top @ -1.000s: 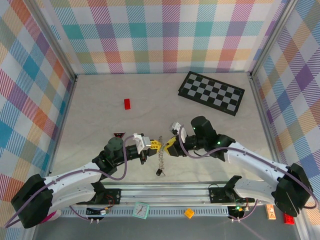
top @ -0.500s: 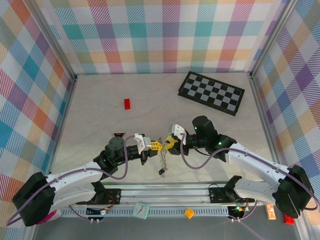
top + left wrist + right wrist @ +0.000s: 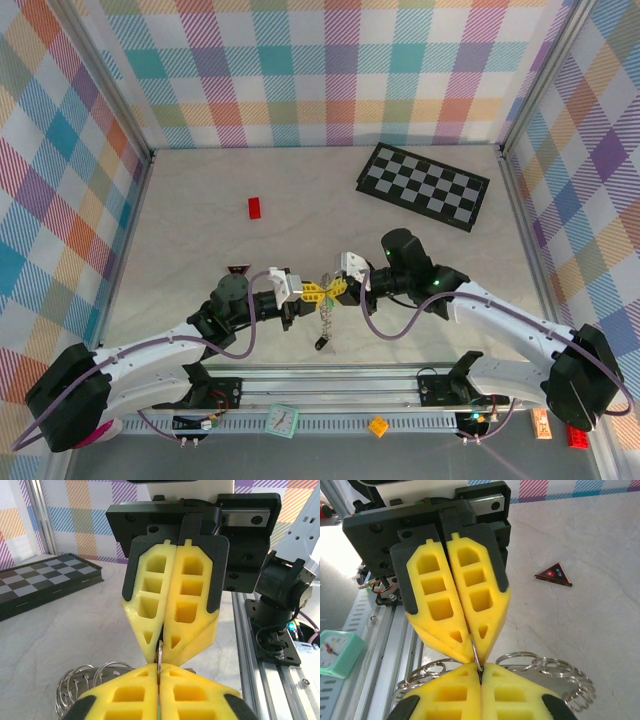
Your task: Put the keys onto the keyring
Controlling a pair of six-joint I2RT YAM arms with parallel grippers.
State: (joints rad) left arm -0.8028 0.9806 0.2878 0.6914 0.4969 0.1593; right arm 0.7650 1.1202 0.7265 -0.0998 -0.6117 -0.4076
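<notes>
Above the table's near middle, my left gripper (image 3: pixel 314 293) and right gripper (image 3: pixel 336 290) meet tip to tip. Both are shut on one thin metal ring of the keyring (image 3: pixel 324 318), whose silver chain hangs down below them. A black key (image 3: pixel 319 343) dangles at the chain's lower end. In the left wrist view my left gripper (image 3: pixel 159 667) pinches the ring edge-on, with a green sliver (image 3: pixel 159 713) low between its fingers, and the right gripper (image 3: pixel 161 652) comes from above. In the right wrist view my right gripper (image 3: pixel 480 667) grips the same ring, with keyring loops (image 3: pixel 545 671) behind.
A small red brick (image 3: pixel 255 207) lies at the mid left and the chequered board (image 3: pixel 424 186) at the back right. A dark red triangle (image 3: pixel 238 268) sits by the left arm. The metal rail (image 3: pixel 330 385) and a green clock (image 3: pixel 283 420) line the near edge.
My right gripper has stayed close to the left gripper's tips and gone from open to shut on the ring. The left gripper has stayed in place.
</notes>
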